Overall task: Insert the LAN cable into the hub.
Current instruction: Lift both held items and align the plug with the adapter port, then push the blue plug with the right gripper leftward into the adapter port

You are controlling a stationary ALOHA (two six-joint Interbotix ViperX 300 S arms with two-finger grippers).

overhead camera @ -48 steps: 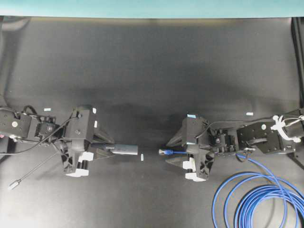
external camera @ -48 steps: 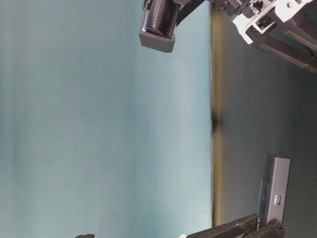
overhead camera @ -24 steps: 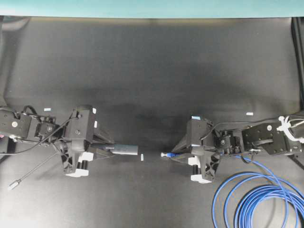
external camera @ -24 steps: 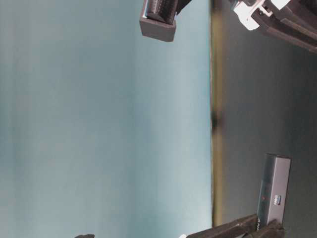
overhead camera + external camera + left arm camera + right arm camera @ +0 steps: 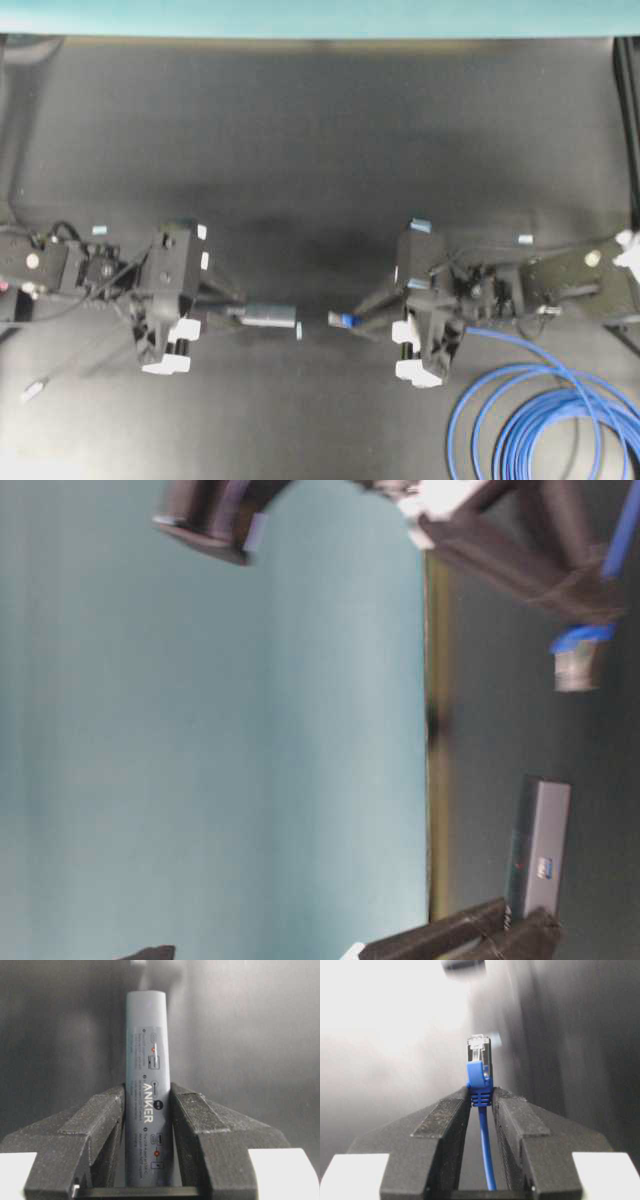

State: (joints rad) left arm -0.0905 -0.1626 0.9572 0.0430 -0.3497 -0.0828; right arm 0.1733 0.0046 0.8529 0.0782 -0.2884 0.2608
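Observation:
The hub (image 5: 147, 1060), a slim grey bar, is clamped between the fingers of my left gripper (image 5: 147, 1091). In the overhead view the hub (image 5: 268, 316) points right from the left gripper (image 5: 222, 315). My right gripper (image 5: 481, 1095) is shut on the blue boot of the LAN cable, and its clear plug (image 5: 479, 1052) sticks out ahead of the fingertips. From overhead the plug (image 5: 342, 320) faces the hub's end across a small gap. In the table-level view the plug (image 5: 578, 660) hangs apart from the hub (image 5: 540, 848). The rest of the cable lies in blue loops (image 5: 540, 420).
The hub's thin grey lead ends in a small plug (image 5: 33, 388) at the front left of the black mat. Small white tape marks (image 5: 525, 239) lie on the mat. A teal wall (image 5: 320, 15) runs along the far edge.
My right gripper has kept hold of the cable's boot and carried the plug up and left, so it now shows in the table-level view. The hub has shifted only slightly.

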